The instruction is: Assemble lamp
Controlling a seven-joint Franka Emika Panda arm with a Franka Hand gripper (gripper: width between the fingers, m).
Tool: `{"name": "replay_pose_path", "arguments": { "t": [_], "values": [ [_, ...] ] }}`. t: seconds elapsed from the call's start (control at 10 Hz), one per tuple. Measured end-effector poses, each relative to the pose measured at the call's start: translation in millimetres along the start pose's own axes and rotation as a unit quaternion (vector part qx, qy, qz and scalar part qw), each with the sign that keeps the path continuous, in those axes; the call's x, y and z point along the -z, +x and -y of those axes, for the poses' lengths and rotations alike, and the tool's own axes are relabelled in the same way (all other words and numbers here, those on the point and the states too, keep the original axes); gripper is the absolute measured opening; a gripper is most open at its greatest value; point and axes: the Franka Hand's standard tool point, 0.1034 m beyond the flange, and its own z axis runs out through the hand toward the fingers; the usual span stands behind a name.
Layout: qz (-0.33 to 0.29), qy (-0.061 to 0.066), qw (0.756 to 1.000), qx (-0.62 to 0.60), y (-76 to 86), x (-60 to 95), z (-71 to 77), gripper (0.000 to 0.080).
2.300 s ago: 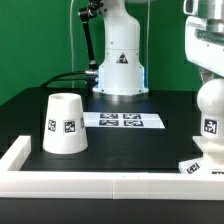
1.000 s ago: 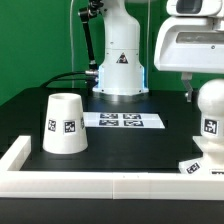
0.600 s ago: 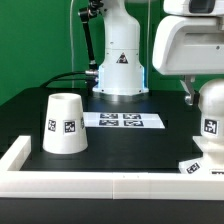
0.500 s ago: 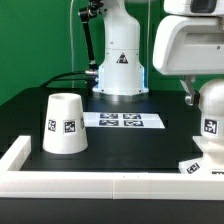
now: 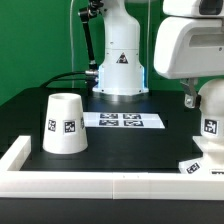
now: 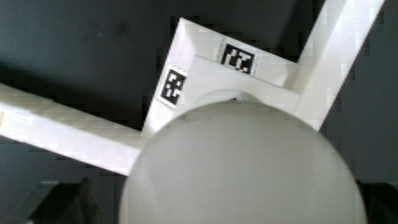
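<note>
Pincer [image 5: 191, 97]: its broad white body hangs at the exterior view's right, low over the bulb [image 5: 210, 108]. One dark finger [image 5: 188, 99] reaches down just beside the bulb's rounded top, on the exterior view's left of it. The pincer is open, not clenched on the bulb. In the wrist view the bulb [image 6: 240, 165] fills the picture as a large, blurred white dome right under the camera. A dim dark shape sits off to one side of it, too blurred to name.

Nearest in the exterior view, a white rail [image 5: 100, 183] runs across the front of the black bench [image 5: 120, 150] and turns back at the left corner. Just behind it, at the exterior view's right, a corner of the low sloped base [image 5: 198, 165] shows with one square tag. The wrist view shows the base [image 6: 210, 72] past the bulb with two tags on its slope, close to white rails.

Farther back, at the exterior view's left, the shade [image 5: 65, 125] stands with its wide mouth down on the bench, two tags facing the camera, well apart from the bulb. The bulb stands upright at the right edge, a tag on its lower part.

Beyond them the marker board [image 5: 122, 120] lies flat on the bench, and behind that rises the white robot pedestal [image 5: 120, 62] with its triangle mark.
</note>
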Motion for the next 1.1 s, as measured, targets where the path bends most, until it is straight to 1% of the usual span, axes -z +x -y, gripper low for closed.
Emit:
{"name": "replay_pose_path", "arguments": {
  "t": [0.1,0.2,0.4,0.5,0.6,0.8,1.1],
  "values": [
    [0.000,0.000,1.000,0.000,0.1,0.1,0.0,0.0651],
    [0.000,0.000,1.000,-0.008,0.0,0.1,-0.1,0.0575],
    [0.000,0.000,1.000,-0.018,0.0,0.0,-0.2,0.0576],
    [0.000,0.000,0.999,-0.048,0.2,0.0,0.6,0.0576],
    [0.000,0.001,0.993,-0.115,0.5,-0.1,2.4,0.0576],
    [0.000,0.005,0.968,-0.250,0.5,-0.9,2.0,0.0576],
    [0.003,0.006,0.936,-0.351,0.9,-0.5,4.3,0.0577]
  ]
}}
